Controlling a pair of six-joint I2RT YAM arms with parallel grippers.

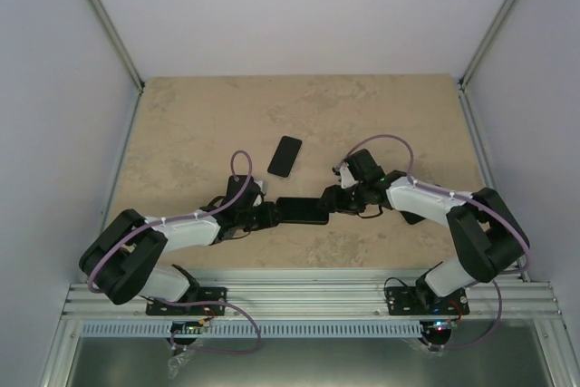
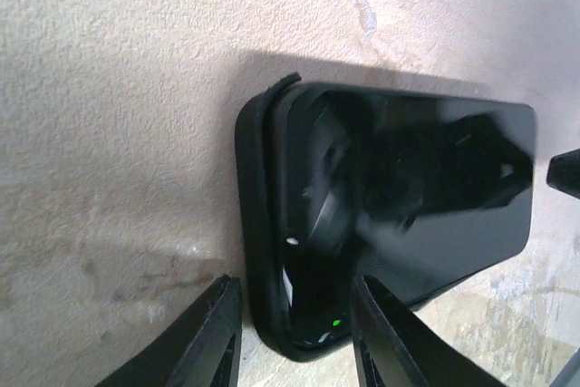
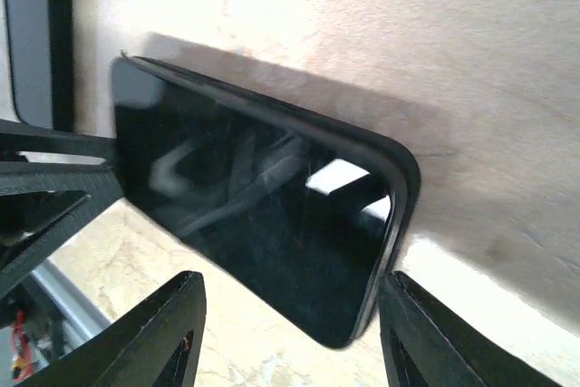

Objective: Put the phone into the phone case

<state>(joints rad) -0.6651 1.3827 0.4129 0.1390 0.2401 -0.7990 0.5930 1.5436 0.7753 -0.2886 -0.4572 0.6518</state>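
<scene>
The black phone (image 1: 302, 210) lies between my two grippers with its glossy screen (image 3: 254, 215) facing up. The black phone case (image 2: 252, 224) wraps its left end, and one corner lip (image 2: 283, 84) stands off the phone. The case rim (image 3: 399, 197) also shows round the right end. My left gripper (image 2: 292, 283) straddles the left end, one finger outside the rim and the other over the screen, closing on it. My right gripper (image 3: 292, 278) stands open at the right end, both fingers apart from the phone. In the top view the left gripper (image 1: 263, 213) and right gripper (image 1: 333, 201) face each other.
A second flat black phone-sized slab (image 1: 285, 156) lies on the beige table (image 1: 181, 124) just behind the grippers; its edge (image 3: 36, 33) shows in the right wrist view. Grey walls and metal posts ring the table.
</scene>
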